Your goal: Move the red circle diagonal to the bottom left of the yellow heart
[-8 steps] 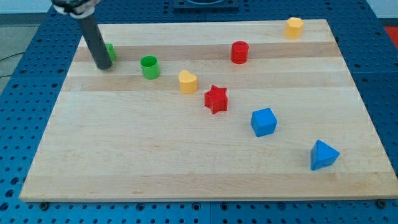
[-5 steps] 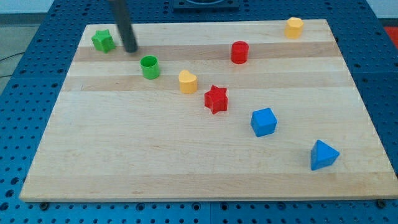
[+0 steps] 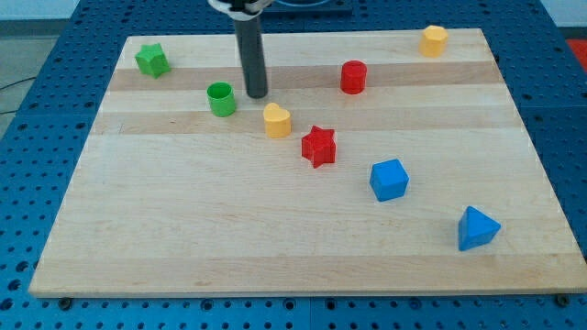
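Now my tip (image 3: 257, 94) free, touches nothing, between green circle (image 3: 220, 99) and red circle (image 3: 354, 77); red circle probably light, slides easily, push on its upper right side toward lower left of yellow heart (image 3: 277, 120)

The board (image 3: 275, 229) is pale wood in lengthwise stripes. By its top left corner is a green star (image 3: 151, 60), then a green circle (image 3: 220, 98). The yellow heart (image 3: 277, 120) and a red star (image 3: 318, 146) sit mid-board; the red circle (image 3: 354, 77) and a yellow block (image 3: 434, 40) lie towards the top right corner. A blue cube (image 3: 389, 179) and blue triangle (image 3: 477, 228) lie towards the bottom right corner. My tip (image 3: 258, 94) is dark grey.
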`<state>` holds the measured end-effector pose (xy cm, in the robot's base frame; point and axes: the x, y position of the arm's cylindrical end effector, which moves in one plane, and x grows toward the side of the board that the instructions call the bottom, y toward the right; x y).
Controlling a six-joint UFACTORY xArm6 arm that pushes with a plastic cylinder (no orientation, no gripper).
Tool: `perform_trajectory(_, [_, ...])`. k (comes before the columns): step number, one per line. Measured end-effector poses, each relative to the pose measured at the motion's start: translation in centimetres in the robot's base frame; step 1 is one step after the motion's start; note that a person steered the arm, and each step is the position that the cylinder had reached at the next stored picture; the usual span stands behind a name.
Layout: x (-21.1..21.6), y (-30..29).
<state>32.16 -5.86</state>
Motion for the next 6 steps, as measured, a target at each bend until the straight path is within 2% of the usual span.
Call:
perform_trajectory(1, [-3.0,2.6])
perform_trajectory(3, [-5.9,6.4])
perform_trajectory(5, [-5.0,16.5])
perform_trajectory(6, [-1.5,15.1])
